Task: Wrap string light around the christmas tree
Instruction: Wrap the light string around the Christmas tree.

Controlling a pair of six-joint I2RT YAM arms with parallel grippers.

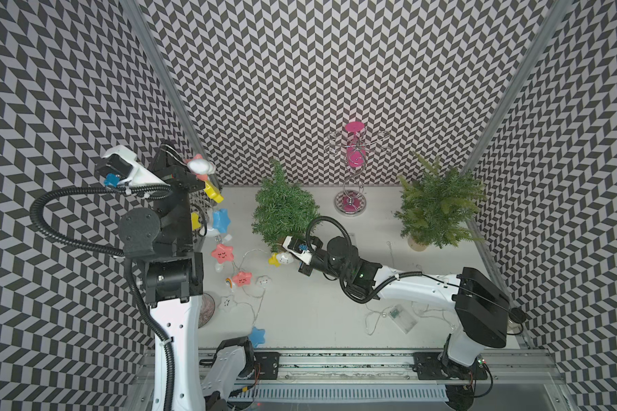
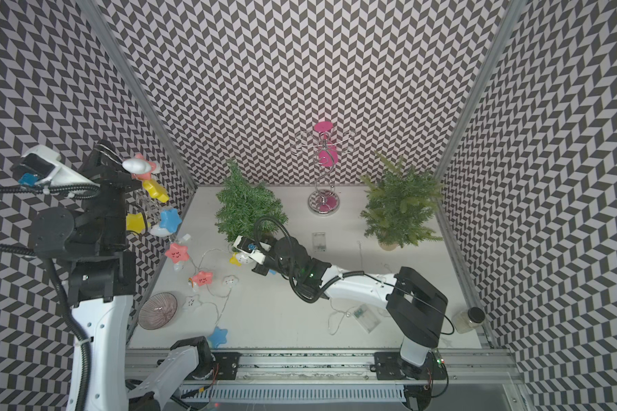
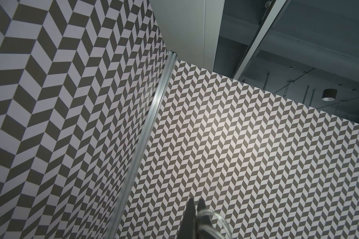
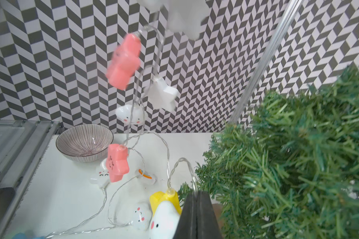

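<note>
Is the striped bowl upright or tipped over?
Upright: the bowl rests on its base on the white table, open mouth facing up, nothing visible inside.

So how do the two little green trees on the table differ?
The darker tree has dense bluish-green needles; the lighter tree has looser, feathery yellow-green fronds. The lighter tree's pale pot shows; the darker tree's base is hidden behind the right arm. The right hand, shut on the string light, is held well above the table in front of the darker tree; the lighter tree stands clear of both arms. Both stand near the back wall, unwrapped.
</note>
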